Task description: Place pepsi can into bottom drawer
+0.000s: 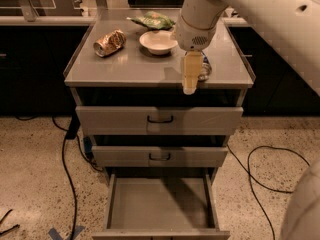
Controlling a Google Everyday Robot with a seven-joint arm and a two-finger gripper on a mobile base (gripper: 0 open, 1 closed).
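Observation:
The pepsi can (205,69), blue with a silver end, is on the cabinet top near its front right, partly hidden behind my gripper (191,77). The gripper hangs from the white arm (200,19) just left of and in front of the can, its tan tip overlapping the cabinet's front edge. It is open and does not hold the can. The bottom drawer (160,204) is pulled out below, its bare grey floor showing with nothing in it.
On the cabinet top (130,66) lie a crushed gold-brown can (109,42), a white bowl (158,41) and a green bag (154,20). The two upper drawer fronts (160,120) are closed. Black cables (67,149) trail on the speckled floor on both sides.

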